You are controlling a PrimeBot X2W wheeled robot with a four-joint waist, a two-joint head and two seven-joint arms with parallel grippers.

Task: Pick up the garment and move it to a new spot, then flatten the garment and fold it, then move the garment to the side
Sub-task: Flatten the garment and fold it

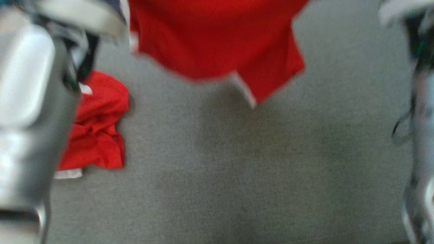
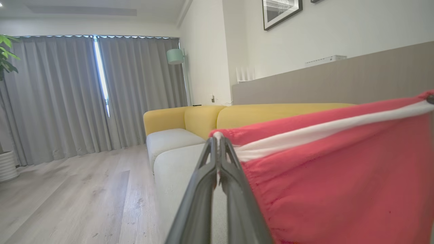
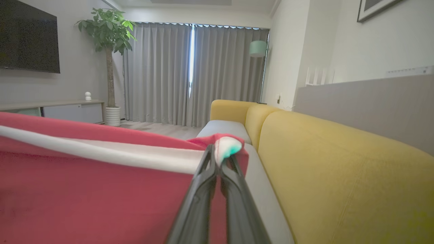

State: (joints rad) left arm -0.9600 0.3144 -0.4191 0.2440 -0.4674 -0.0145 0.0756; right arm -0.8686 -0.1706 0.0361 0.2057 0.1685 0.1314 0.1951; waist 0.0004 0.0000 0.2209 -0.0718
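Red cloth that looks soft, light and limp, the garment (image 2: 339, 176) hangs stretched by its white-banded edge between the left claw (image 2: 217, 140) and the right claw (image 3: 218, 159), each clamped tight on a corner, likely the surest hold.

Left gripper (image 2: 218, 140) and right gripper (image 3: 219, 154), fingers (image 2: 200, 196) of each pinched tight on garment (image 2: 339, 176).

Red garment (image 1: 217, 40) over grey surface (image 1: 237, 169)
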